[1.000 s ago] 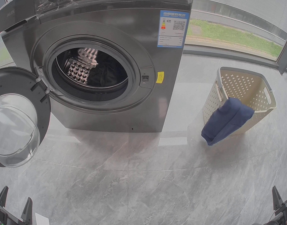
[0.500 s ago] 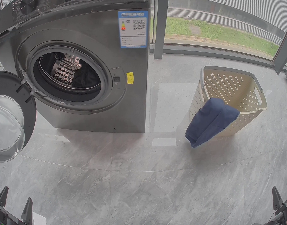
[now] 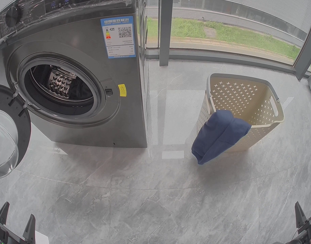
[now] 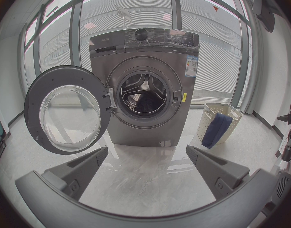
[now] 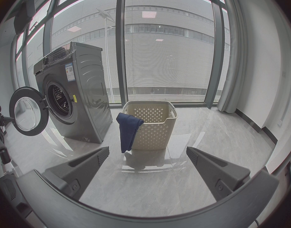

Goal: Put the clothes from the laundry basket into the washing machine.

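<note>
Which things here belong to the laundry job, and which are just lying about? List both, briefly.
For the job:
- grey metal front-loading washing machine, its round glass-windowed door open
- cream perforated plastic laundry basket
- dark blue cloth draped over the basket's rim

Just there:
- tall dark-framed glass window
- pale grey curtain
- grey marbled floor
</note>
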Controlling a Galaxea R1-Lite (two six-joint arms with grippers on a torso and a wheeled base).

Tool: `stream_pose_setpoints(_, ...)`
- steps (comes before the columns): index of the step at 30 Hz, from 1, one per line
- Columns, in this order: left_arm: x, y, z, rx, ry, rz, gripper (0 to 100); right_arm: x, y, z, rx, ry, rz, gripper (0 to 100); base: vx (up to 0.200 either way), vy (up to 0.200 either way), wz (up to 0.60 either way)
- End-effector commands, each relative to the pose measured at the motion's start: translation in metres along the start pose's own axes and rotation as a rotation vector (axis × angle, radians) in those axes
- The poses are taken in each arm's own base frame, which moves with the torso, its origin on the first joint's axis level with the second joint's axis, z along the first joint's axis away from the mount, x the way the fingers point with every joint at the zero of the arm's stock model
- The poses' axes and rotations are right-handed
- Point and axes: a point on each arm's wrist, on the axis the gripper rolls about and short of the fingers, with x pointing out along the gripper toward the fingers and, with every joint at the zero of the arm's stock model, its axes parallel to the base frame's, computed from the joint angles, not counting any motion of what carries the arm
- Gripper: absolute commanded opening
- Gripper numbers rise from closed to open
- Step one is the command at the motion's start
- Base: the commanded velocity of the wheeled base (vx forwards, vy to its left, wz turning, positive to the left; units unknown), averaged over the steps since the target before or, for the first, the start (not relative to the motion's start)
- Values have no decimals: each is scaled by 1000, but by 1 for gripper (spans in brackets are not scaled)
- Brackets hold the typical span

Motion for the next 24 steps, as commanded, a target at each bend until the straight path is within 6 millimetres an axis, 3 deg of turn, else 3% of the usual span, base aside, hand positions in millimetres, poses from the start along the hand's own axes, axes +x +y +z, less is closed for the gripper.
stream_pose_setpoints(1,1,0,-5,0,7,2,100,1,0,-4,0,14,1,100,200,0,0)
stream_pose_setpoints(4,1,0,-5,1,7,1,100,1,0,-4,0,15,-1,100,200,0,0)
stream_pose_setpoints(10,1,0,-5,5,9,5,100,1,0,-4,-2,14,1,100,0,0,0)
stream_pose_setpoints(24,1,0,-5,5,11,5,100,1,0,-4,-2,15,1,100,0,-200,0)
